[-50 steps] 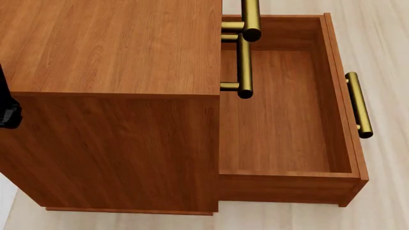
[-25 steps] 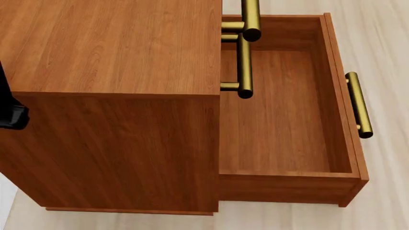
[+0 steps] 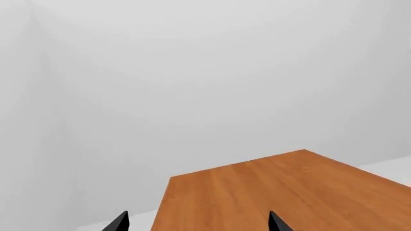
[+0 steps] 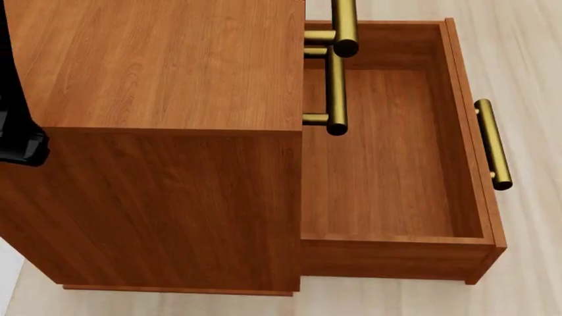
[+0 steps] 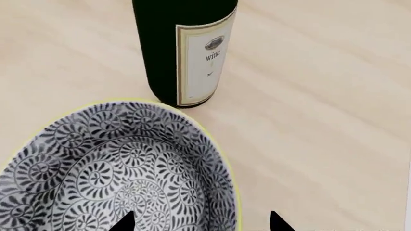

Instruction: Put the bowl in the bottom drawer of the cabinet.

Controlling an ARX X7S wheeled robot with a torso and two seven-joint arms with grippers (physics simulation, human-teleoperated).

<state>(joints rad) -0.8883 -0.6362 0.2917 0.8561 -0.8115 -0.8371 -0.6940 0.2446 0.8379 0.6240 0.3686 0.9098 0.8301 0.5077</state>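
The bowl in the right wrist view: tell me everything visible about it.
The round, deep, ceramic-looking bowl, white with a dense blue-grey floral scroll pattern inside and a pale rim, sits upright and empty on a pale wooden surface. Only part of it shows; the picture's edge cuts off the rest. A dark green wine bottle stands just beyond its rim; contact cannot be told. One tip of the right gripper overlaps the bowl's inside.

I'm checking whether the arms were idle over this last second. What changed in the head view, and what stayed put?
Only the left arm moved: the dark shape at the view's left edge climbed and now overlaps the cabinet top, reaching the frame's upper edge. The bottom drawer stayed pulled open and empty, its brass handle in place. The bowl does not show in the head view.
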